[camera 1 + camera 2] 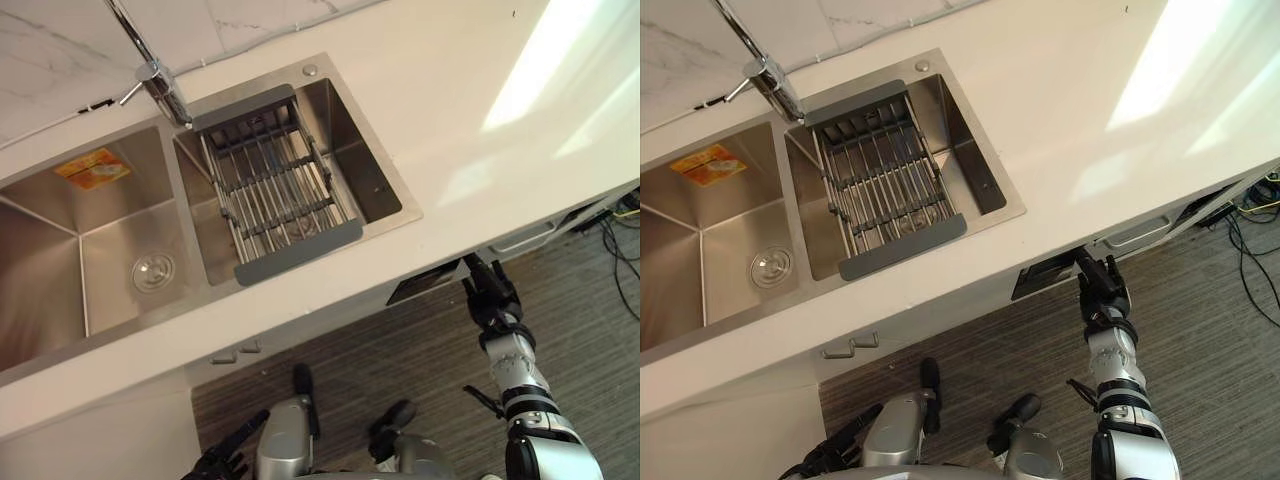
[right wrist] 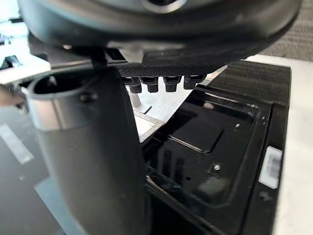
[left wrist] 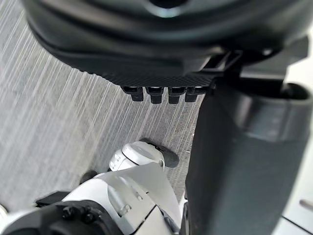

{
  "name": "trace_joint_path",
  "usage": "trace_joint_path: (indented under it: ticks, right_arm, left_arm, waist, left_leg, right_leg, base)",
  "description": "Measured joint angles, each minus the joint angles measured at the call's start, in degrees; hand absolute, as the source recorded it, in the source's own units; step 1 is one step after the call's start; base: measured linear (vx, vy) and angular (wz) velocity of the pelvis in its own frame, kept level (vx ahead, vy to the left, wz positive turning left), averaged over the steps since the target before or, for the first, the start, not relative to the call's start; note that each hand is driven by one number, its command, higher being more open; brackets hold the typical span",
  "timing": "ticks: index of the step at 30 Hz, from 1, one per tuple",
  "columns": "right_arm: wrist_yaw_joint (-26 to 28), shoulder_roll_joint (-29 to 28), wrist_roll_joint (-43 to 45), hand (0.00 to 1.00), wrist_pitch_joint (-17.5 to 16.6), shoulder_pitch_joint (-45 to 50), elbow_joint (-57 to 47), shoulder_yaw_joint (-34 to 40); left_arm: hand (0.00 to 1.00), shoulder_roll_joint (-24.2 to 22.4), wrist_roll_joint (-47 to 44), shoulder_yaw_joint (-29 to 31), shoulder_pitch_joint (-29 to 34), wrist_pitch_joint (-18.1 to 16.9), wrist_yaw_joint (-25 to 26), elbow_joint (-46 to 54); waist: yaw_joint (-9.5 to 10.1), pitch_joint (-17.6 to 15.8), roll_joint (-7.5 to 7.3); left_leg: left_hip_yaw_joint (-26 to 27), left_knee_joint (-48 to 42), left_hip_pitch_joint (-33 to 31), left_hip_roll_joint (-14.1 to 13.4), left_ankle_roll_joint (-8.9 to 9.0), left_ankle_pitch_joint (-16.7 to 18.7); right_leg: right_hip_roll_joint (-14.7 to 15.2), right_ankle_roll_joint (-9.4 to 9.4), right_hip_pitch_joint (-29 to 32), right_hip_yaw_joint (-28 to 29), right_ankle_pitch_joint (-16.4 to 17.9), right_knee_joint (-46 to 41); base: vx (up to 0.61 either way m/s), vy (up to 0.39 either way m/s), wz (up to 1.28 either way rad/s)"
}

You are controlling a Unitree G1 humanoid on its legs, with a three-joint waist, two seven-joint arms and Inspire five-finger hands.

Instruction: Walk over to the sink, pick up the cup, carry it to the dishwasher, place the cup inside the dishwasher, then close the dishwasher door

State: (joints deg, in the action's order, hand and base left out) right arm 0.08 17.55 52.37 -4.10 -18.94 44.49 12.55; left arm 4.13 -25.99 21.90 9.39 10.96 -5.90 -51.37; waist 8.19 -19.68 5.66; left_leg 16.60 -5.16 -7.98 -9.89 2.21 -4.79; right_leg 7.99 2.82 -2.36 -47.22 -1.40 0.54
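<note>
A steel double sink (image 1: 100,260) is set in the white countertop (image 1: 450,110). Its right basin holds a grey wire rack (image 1: 280,190) below the tap (image 1: 160,85). Under the counter's front edge a dark gap (image 1: 425,283) marks the dishwasher door, which stands ajar. Its glossy black inner panel (image 2: 220,147) lies just past my right hand (image 1: 490,295). That hand is open and holds nothing, with its fingers pointing at the door's top edge. My left hand (image 1: 225,462) hangs low by my side over the floor, open and holding nothing.
The counter runs diagonally across the view, with white cabinet fronts and a drawer handle (image 1: 235,352) below it. Grey striped carpet (image 1: 400,350) covers the floor. Loose cables (image 1: 622,235) lie at the far right beside another handle (image 1: 525,240).
</note>
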Motion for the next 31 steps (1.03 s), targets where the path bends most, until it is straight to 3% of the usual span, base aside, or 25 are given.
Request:
trace_joint_path:
  ticks: [3, 5, 8, 11, 13, 15, 16, 19, 20, 21, 23, 25, 26, 27, 30, 31]
  right_arm:
    - [2.2, 0.0, -4.2, 1.0, -0.1, 4.4, -7.1, -3.2]
    - [5.0, 0.4, -8.1, 1.0, 0.2, 6.7, -10.1, -6.7]
    - [10.4, -4.5, -13.6, 1.0, 1.2, 12.5, -9.6, -10.7]
    - [11.3, -10.2, -25.1, 1.0, 0.7, 18.6, -2.6, -10.7]
    - [10.7, -10.5, -33.4, 1.0, -0.5, 22.2, 2.5, -10.5]
    - [10.4, -10.3, -36.3, 1.0, -1.3, 25.2, 6.9, -8.1]
    - [10.1, -10.4, -36.3, 1.0, -3.8, 26.8, 7.0, -5.4]
    - [10.0, -11.0, -36.9, 1.0, -5.3, 29.1, 9.3, -1.7]
    - [10.0, -11.3, -37.0, 1.0, -5.3, 29.8, 10.7, -1.0]
    - [10.4, -12.3, -37.0, 1.0, -5.0, 30.4, 11.8, -0.6]
    - [11.5, -13.8, -35.7, 1.0, -5.1, 30.4, 12.0, 1.6]
    - [11.4, -13.8, -36.0, 1.0, -5.1, 30.3, 11.9, 1.7]
    - [10.8, -14.9, -37.4, 1.0, -5.2, 30.8, 12.3, 2.0]
    - [10.6, -14.3, -38.5, 1.0, -4.9, 29.7, 13.3, 3.0]
    - [8.3, -11.2, -40.5, 1.0, -2.1, 28.3, 14.7, 2.8]
    - [7.7, -10.9, -40.5, 1.0, -0.6, 28.1, 15.1, 2.7]
  left_arm:
    - [1.0, -0.9, -0.3, -2.2, 1.5, -4.2, 2.2, 2.3]
    - [1.0, -1.1, -1.3, -2.4, 0.7, -4.5, 5.3, 2.0]
    - [1.0, -0.4, -3.8, -3.4, -0.6, -4.2, 8.6, 2.0]
    - [1.0, -0.5, -3.7, -4.9, -0.6, -3.3, 5.4, 2.1]
    - [1.0, 0.6, -3.2, -6.4, -0.7, -3.4, 3.5, 2.5]
    - [1.0, 1.4, -3.4, -8.0, -0.7, -3.9, 1.2, 2.2]
    - [1.0, 1.9, -3.7, -9.2, -0.6, -4.1, -1.0, 2.1]
    - [1.0, 4.4, -2.7, -11.6, -0.5, -3.7, -5.2, 1.4]
    - [1.0, 5.2, -3.1, -11.8, -0.3, -3.0, -5.5, 0.4]
    - [1.0, 5.5, -4.4, -12.1, -0.3, -2.7, -5.8, -0.2]
    - [1.0, 5.8, -4.5, -12.2, -0.8, -2.0, -5.8, -0.7]
    - [1.0, 6.8, -4.2, -12.3, -1.0, -0.5, -6.2, -1.6]
    - [1.0, 8.0, -4.1, -12.2, -1.0, -0.1, -6.2, -2.8]
    - [1.0, 7.7, -3.2, -12.1, -1.6, 0.1, -5.2, -5.1]
    - [1.0, 5.6, -0.7, -14.0, -0.7, 1.4, -5.4, -5.9]
    - [1.0, 5.0, 0.6, -14.1, -0.5, 0.7, -4.9, -5.9]
  waist:
    - [0.0, 0.0, -0.08]
    - [-0.1, 0.0, -0.65]
    - [-0.35, 1.2, -3.81]
    - [-1.0, 2.9, -6.59]
    - [-1.53, 3.9, -7.81]
    - [-3.14, 5.2, -8.02]
    - [-4.08, 5.6, -8.61]
    - [-5.55, 7.2, -10.64]
    - [-6.73, 7.3, -10.21]
    - [-7.44, 7.4, -9.7]
    - [-8.38, 7.2, -8.41]
    - [-8.88, 7.4, -8.15]
    - [-8.97, 8.2, -9.95]
    - [-8.54, 8.3, -8.36]
    - [-8.62, 10.3, -4.02]
    - [-8.51, 10.5, -3.79]
  left_leg:
    - [0.3, 1.0, 0.3, -0.2, 0.24, -0.1]
    - [0.5, 1.1, 0.4, -0.3, 0.27, -0.1]
    - [0.6, 2.3, 0.7, 0.2, 0.56, -0.1]
    - [0.7, 3.5, 2.7, 2.5, 1.17, 0.7]
    - [1.0, 3.8, 3.9, 4.3, 0.71, 2.5]
    - [0.6, 4.3, 5.0, 5.7, 0.56, 4.2]
    - [0.6, 4.3, 6.0, 6.6, 0.53, 4.7]
    - [-1.8, 3.7, 9.6, 7.7, -0.07, 6.7]
    - [-3.3, 3.6, 10.5, 6.8, -0.12, 7.2]
    - [-5.5, 3.3, 10.8, 5.2, -0.15, 8.0]
    - [-8.2, 3.2, 11.0, 2.9, 0.56, 8.5]
    - [-10.2, 3.1, 11.5, 1.9, 1.79, 8.5]
    - [-11.2, 3.1, 12.3, 3.3, 3.1, 8.9]
    - [-11.5, 3.0, 13.7, 2.1, 4.61, 9.5]
    - [-6.0, 2.9, 13.5, -0.9, 4.98, 9.2]
    - [-5.4, 3.0, 13.8, -1.2, 4.88, 9.1]
  right_leg:
    - [0.1, -0.02, 0.8, 0.3, 0.3, -1.1]
    - [0.3, 0.0, 1.3, 0.6, 0.9, -2.0]
    - [2.2, 0.63, 2.9, 1.1, 3.7, -6.6]
    - [6.8, 2.15, 3.6, 1.4, 7.3, -13.5]
    - [10.0, 3.56, 3.7, 2.2, 9.2, -18.0]
    - [13.2, 3.95, 5.4, 7.0, 9.6, -24.3]
    - [15.1, 4.03, 6.9, 11.2, 9.4, -29.1]
    - [17.6, 2.99, 12.4, 23.2, 4.1, -44.0]
    - [17.1, 3.43, 13.9, 25.6, 4.4, -47.7]
    - [13.8, 3.99, 14.9, 27.1, 10.3, -46.4]
    - [8.6, 3.31, 17.2, 28.7, 13.4, -39.5]
    - [5.9, 3.31, 17.9, 31.0, 12.0, -28.3]
    - [6.5, 3.01, 17.4, 32.3, 2.4, -20.9]
    - [5.9, 2.25, 15.9, 31.5, 3.1, -21.6]
    - [2.0, 1.49, 10.6, 27.6, 1.9, -13.6]
    - [1.2, 1.42, 9.1, 26.8, 1.5, -12.0]
  base:
    - [-0.01, 0.069, -0.05]
    - [0.02, 0.062, -0.04]
    - [0.07, 0.062, 0.03]
    - [0.18, 0.078, 0.1]
    - [0.21, 0.108, 0.09]
    - [0.17, 0.133, 0.15]
    - [0.19, 0.163, 0.17]
    - [0.26, 0.106, 0.3]
    - [0.27, -0.058, 0.73]
    - [0.28, -0.114, 0.87]
    - [0.21, -0.132, 0.77]
    - [0.2, -0.162, 0.76]
    - [0.26, -0.234, 0.68]
    - [0.25, -0.228, 0.58]
    - [0.24, -0.153, 0.39]
    - [0.08, -0.038, 0.28]
